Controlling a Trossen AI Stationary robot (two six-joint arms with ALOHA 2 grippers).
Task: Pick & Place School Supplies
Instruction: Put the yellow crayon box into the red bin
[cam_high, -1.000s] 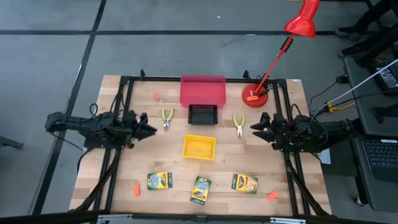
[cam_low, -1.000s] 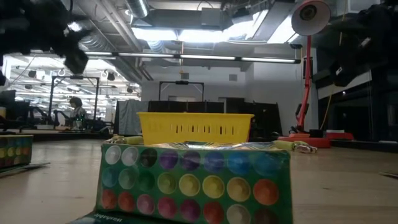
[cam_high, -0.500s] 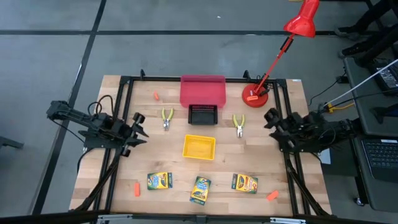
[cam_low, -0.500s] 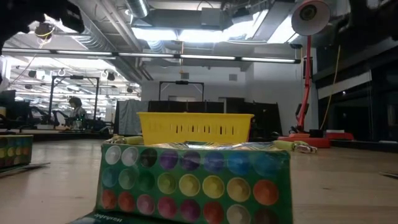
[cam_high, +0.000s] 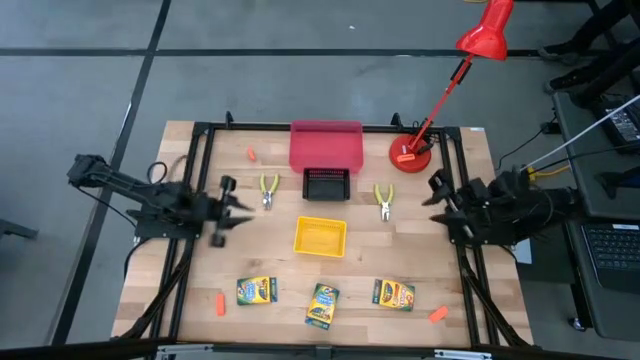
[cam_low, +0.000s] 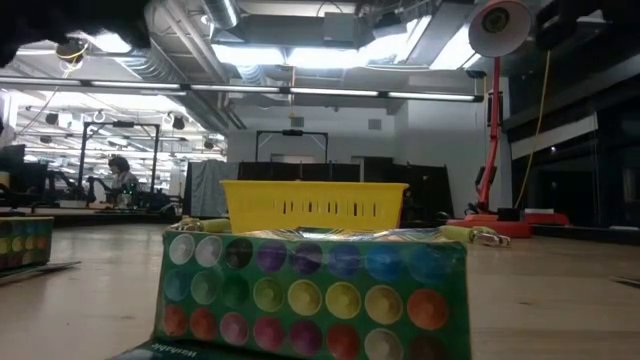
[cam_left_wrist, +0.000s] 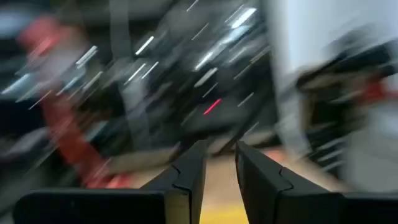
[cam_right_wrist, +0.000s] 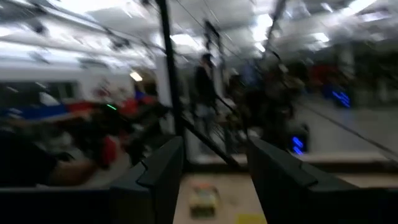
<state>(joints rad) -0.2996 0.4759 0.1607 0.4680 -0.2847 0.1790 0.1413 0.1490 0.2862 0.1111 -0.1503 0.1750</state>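
Observation:
Three yellow-and-green crayon boxes (cam_high: 257, 290) (cam_high: 321, 305) (cam_high: 394, 294) lie flat along the table's near side; the middle one (cam_low: 315, 290) fills the low view. Two yellow-handled pliers (cam_high: 268, 190) (cam_high: 384, 200) lie beside the black tray. Small orange pieces (cam_high: 250, 153) (cam_high: 219, 303) (cam_high: 437, 314) lie scattered. My left gripper (cam_high: 248, 207) hovers left of the left pliers, open by a narrow gap (cam_left_wrist: 219, 163) with nothing in it. My right gripper (cam_high: 432, 190) hovers right of the right pliers, partly open and empty.
A red tray (cam_high: 326, 146) and a black tray (cam_high: 326, 184) stand at the far middle, and a yellow tray (cam_high: 320, 236) at the centre. A red desk lamp's base (cam_high: 412, 155) stands at the far right. Black frame rails (cam_high: 190, 250) run along both table sides.
Both arms have risen, leaving the low view almost wholly. My left gripper has rolled about its own line. My right gripper has drawn back toward the table's right edge and rolled. Nothing on the table has moved.

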